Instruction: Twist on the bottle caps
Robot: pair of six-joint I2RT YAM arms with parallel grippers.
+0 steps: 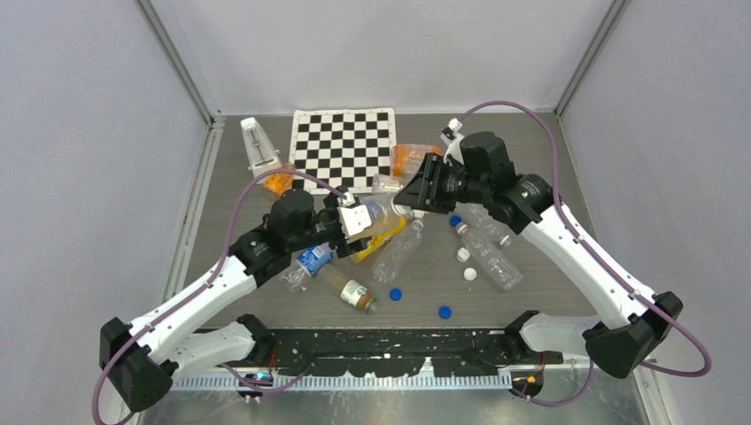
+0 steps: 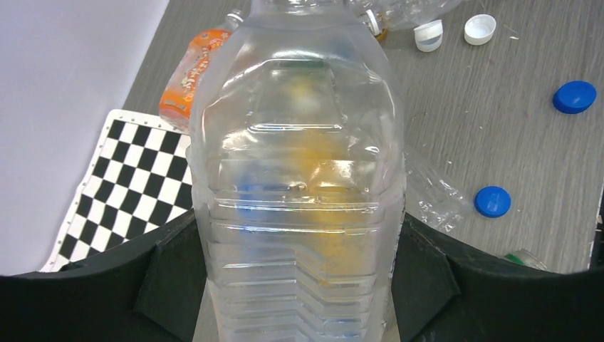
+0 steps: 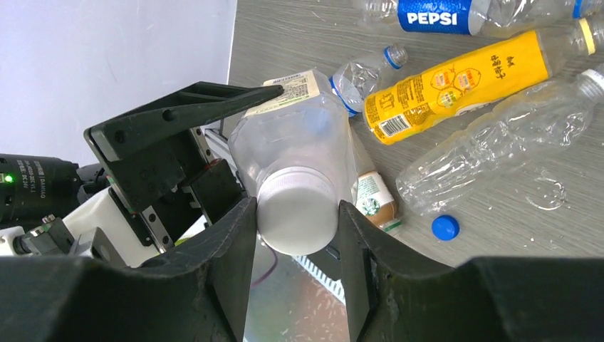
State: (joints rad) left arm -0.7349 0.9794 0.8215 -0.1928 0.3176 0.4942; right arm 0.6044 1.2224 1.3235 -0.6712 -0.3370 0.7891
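My left gripper (image 1: 348,221) is shut on the body of a clear wide bottle (image 2: 303,178) and holds it above the table, neck towards the right arm. My right gripper (image 3: 295,222) is shut on a white cap (image 3: 297,210) that sits on this bottle's (image 3: 299,135) neck. In the top view the two grippers meet near the cap (image 1: 400,211). Loose blue caps (image 1: 395,294) (image 1: 445,312) and white caps (image 1: 463,254) lie on the table. The left wrist view shows blue caps (image 2: 493,201) and white caps (image 2: 479,28).
Several bottles lie under the grippers: a yellow-labelled one (image 3: 456,85), a Pepsi one (image 3: 434,14), a brown Starbucks one (image 1: 354,293) and clear ones (image 1: 487,252). A checkerboard (image 1: 344,146), an orange bottle (image 1: 412,159) and a white stand (image 1: 257,142) are at the back.
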